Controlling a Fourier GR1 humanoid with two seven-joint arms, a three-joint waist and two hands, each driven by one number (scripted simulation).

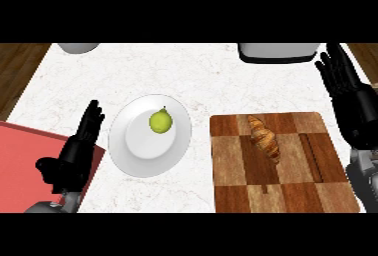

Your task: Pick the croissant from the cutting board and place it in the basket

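Note:
A golden-brown croissant [265, 138] lies on the wooden cutting board [284, 187] at the right, pointing roughly away from me. My right hand [353, 107] is raised at the right edge, beyond the board's right side, fingers straight and open, apart from the croissant. At the lower left my left hand [76, 154] rests open with fingers up, next to the white plate. No basket shows clearly in this view.
A white plate [140, 152] with a green lemon-like fruit [161, 121] sits centre-left. A red object [29, 165] lies under my left hand at the left edge. A white-grey appliance [278, 51] and a pale bowl-like thing [77, 47] stand at the back.

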